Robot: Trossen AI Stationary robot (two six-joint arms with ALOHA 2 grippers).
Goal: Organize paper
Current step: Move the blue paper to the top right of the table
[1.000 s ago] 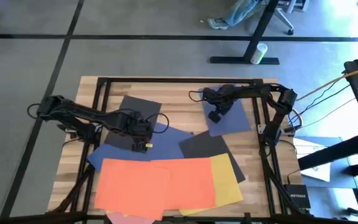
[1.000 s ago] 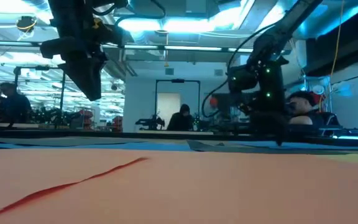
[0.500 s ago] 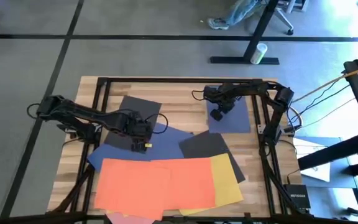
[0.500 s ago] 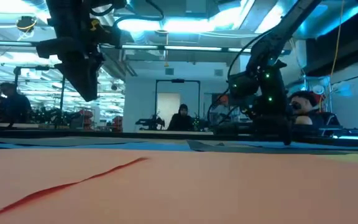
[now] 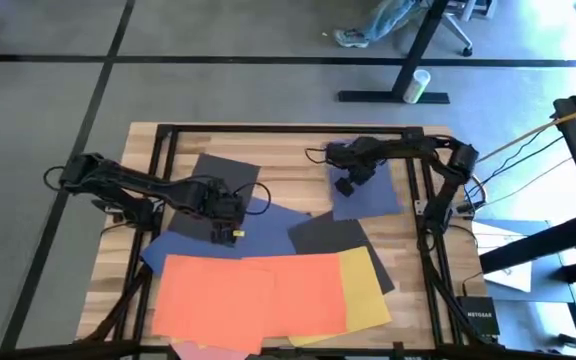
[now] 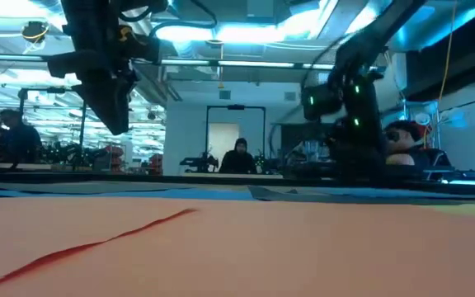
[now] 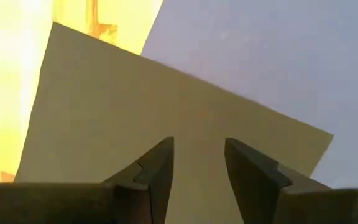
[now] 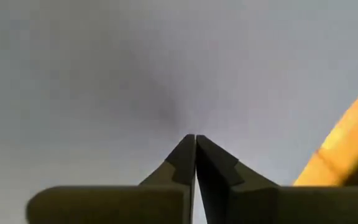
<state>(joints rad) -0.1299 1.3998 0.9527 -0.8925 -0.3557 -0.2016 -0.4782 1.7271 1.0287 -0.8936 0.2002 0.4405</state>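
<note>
Right wrist view alone shows right gripper [image 8: 195, 155] fingers [image 8: 180, 163] pressed together.

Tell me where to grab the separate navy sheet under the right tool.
Take the navy blue construction-paper sheet at its bare near edge, coming from the table's near side. It lies flat, so only an edge gives purchase. The right tool is shut at its left edge.

"NETGEAR" is read in white letters on the small black box [image 5: 478, 316] beside the wooden surface's [image 5: 288, 160] right frame.
</note>
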